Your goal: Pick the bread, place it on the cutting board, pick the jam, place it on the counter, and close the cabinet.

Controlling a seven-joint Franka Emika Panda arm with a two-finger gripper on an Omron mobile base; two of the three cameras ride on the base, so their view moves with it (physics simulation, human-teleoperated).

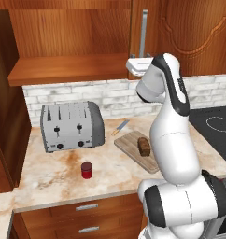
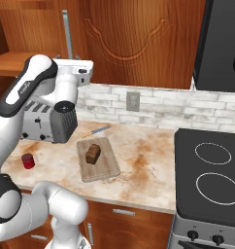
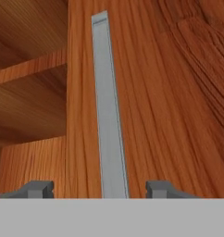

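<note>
Up high, fingers (image 3: 40, 189) straddling cabinet (image 3: 169, 102) handle (image 3: 109, 115).

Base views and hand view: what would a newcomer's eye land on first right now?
The white arm reaching high, its gripper straddling the silver handle of the cabinet door. Next, the bread lying on the cutting board mid-counter. Then the jam standing on the counter in front of the toaster.

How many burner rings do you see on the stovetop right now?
2. In the right base view, one burner ring sits toward the back of the stovetop, the other burner ring nearer the front. More may lie beyond the picture's right edge.
</note>
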